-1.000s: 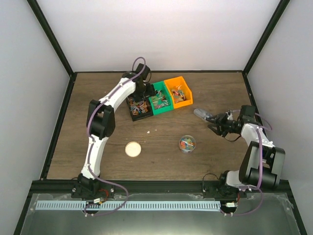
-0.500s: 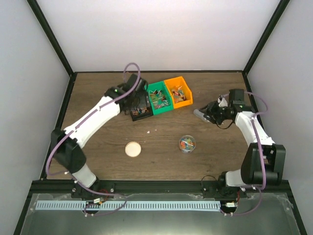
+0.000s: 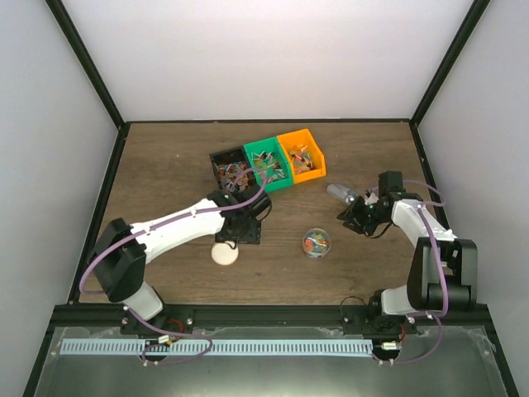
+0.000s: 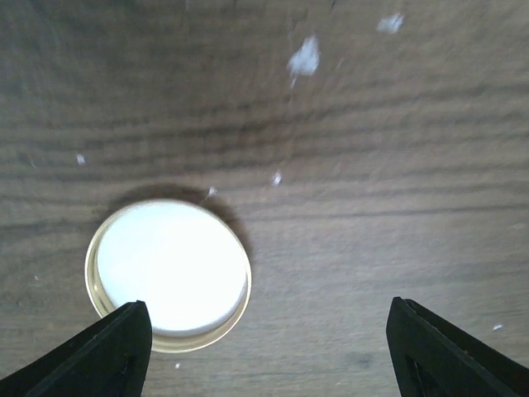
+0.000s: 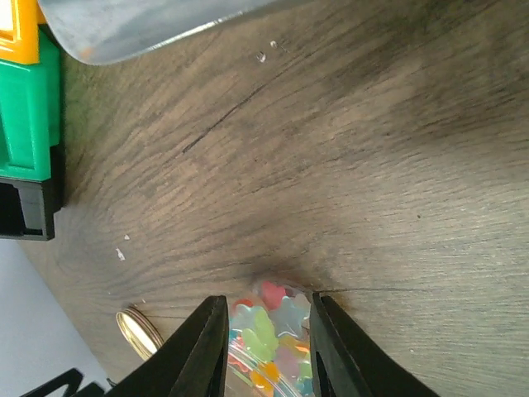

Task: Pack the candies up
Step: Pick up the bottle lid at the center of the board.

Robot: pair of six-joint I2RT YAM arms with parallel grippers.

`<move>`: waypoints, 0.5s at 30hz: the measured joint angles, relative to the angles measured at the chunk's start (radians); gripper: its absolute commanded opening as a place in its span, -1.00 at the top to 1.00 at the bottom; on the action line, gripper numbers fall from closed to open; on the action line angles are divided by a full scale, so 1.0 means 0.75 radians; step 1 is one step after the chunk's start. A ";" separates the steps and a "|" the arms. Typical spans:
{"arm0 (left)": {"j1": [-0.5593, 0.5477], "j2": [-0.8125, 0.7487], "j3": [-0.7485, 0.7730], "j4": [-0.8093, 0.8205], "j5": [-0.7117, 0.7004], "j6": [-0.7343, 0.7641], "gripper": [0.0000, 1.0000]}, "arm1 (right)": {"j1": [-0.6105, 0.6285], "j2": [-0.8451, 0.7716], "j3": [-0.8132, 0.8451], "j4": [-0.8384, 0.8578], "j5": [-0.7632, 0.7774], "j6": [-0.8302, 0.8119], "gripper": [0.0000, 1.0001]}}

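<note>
Candies in mixed colours fill a small clear round jar standing on the table. More candies lie in the three bins at the back. My left gripper hangs open above the wood, its left finger at the edge of the round beige lid. In the top view the left gripper sits just up and right of the lid. My right gripper is to the right of the jar, apart from it. Its jaws stand a narrow gap apart, framing the jar beyond, with nothing held.
Black, green and orange bins stand in a row at the back. A silver metal scoop lies just behind my right gripper and shows at the top of the right wrist view. Small white crumbs dot the wood.
My left arm has swung from the black bin down to the lid. My right gripper has come down a little, and its jaws have narrowed.
</note>
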State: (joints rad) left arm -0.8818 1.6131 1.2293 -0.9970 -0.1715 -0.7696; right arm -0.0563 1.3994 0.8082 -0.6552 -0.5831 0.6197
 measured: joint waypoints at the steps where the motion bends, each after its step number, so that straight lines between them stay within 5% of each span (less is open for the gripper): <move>1: 0.000 0.000 -0.033 0.012 0.024 -0.007 -0.49 | 0.000 0.000 -0.008 0.000 -0.001 -0.003 0.43; 15: 0.000 0.050 -0.236 0.205 0.203 -0.087 0.19 | 0.000 0.048 -0.010 0.017 -0.027 -0.049 0.43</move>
State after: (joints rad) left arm -0.8818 1.6505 1.0523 -0.8429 -0.0189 -0.8349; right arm -0.0563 1.4353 0.8009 -0.6426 -0.6033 0.5827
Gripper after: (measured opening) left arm 0.436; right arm 0.281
